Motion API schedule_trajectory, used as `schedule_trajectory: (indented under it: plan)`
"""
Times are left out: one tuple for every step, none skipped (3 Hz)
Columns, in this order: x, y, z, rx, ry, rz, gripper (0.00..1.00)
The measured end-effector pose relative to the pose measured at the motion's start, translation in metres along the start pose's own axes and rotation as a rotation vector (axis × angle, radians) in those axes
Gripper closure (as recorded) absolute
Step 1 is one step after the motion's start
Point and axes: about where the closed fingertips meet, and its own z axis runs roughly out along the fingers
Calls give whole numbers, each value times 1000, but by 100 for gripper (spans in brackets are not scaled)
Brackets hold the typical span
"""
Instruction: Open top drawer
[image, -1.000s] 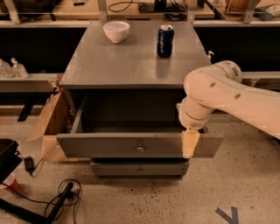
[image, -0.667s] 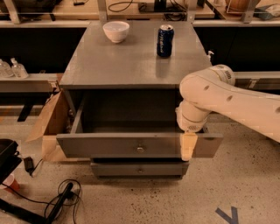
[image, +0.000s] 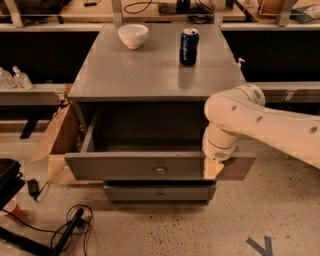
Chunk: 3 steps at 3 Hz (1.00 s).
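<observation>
The top drawer (image: 125, 165) is a wide grey front with a small brass knob (image: 160, 171) at its centre. It stands pulled well out from the grey cabinet (image: 150, 75), and its deep box looks empty. My gripper (image: 213, 167) hangs from the white arm at the right part of the drawer front, right of the knob, its tan tip over the front's top edge. A narrower grey drawer front (image: 160, 192) with a small knob sits shut below.
A white bowl (image: 133, 35) and a dark blue can (image: 188, 46) stand on the cabinet top. An open cardboard box (image: 55, 142) leans at the cabinet's left. Black cables (image: 65, 227) and a black object (image: 7, 175) lie on the floor at lower left. Shelves run behind.
The arm has shifted slightly left, and the gripper with it. The drawer stays pulled out in the same place.
</observation>
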Motion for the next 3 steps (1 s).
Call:
schedule_trajectory:
  plan:
    - [4,18,-14,-18,18,27,70]
    - [7,30,-25,-25,33,44,92]
    - [11,46,-39,-37,56,67,100]
